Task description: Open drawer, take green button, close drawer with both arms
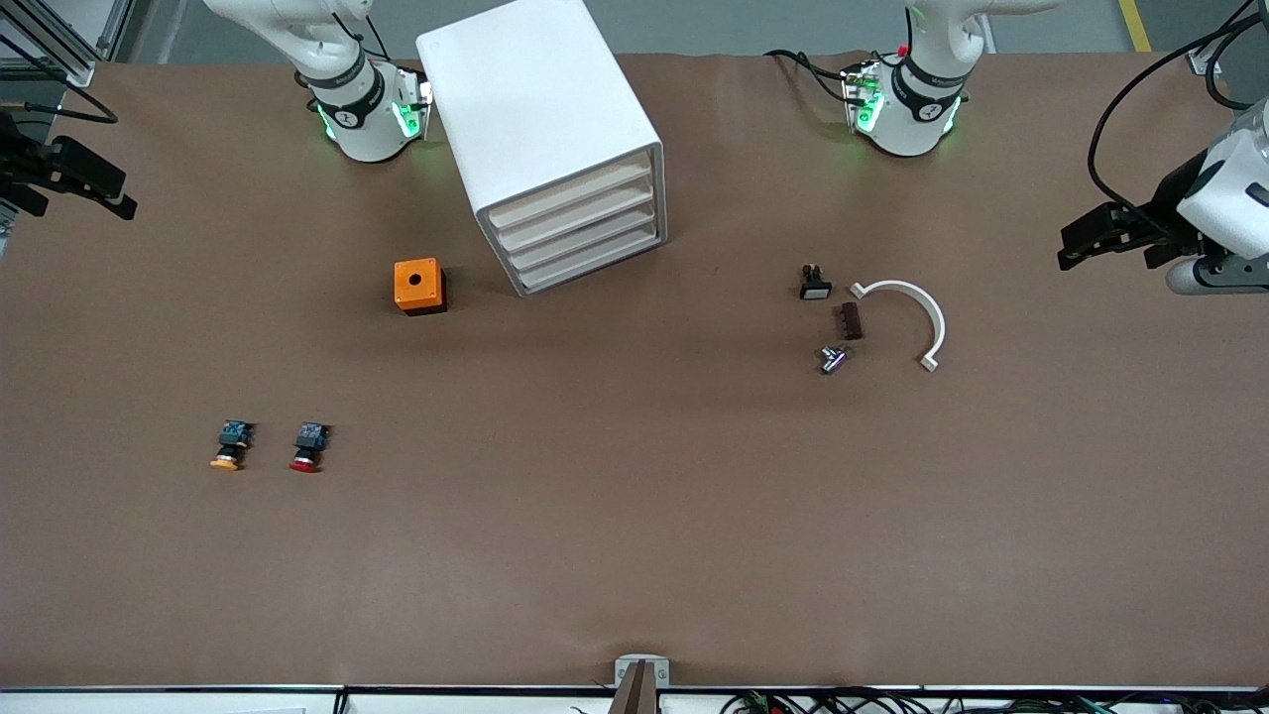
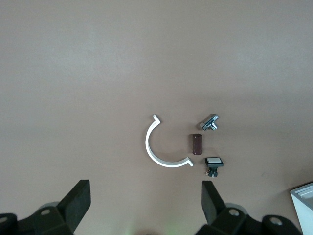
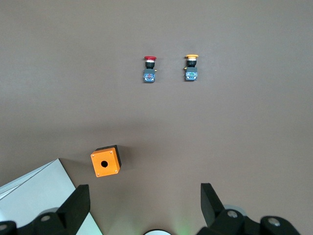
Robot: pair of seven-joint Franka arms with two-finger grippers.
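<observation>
The white cabinet (image 1: 540, 119) stands on the brown table between the two arm bases. Its four cream drawer fronts (image 1: 580, 226) are all pushed in, so I cannot single out the drawer. The green button is hidden from every view. My left gripper (image 1: 1076, 246) hangs open and empty over the left arm's end of the table. In the left wrist view the left gripper (image 2: 145, 196) has only bare table between its fingers (image 2: 78, 198). My right gripper (image 1: 119, 193) is open and empty over the right arm's end, and the right wrist view shows the cabinet's corner (image 3: 29, 196).
An orange box with a hole (image 1: 418, 286) sits beside the cabinet. A yellow-capped button (image 1: 231, 446) and a red-capped button (image 1: 310, 448) lie nearer the camera. Toward the left arm's end lie a white curved clip (image 1: 917, 317), a brown block (image 1: 851, 320), a metal part (image 1: 833, 359) and a small switch (image 1: 815, 285).
</observation>
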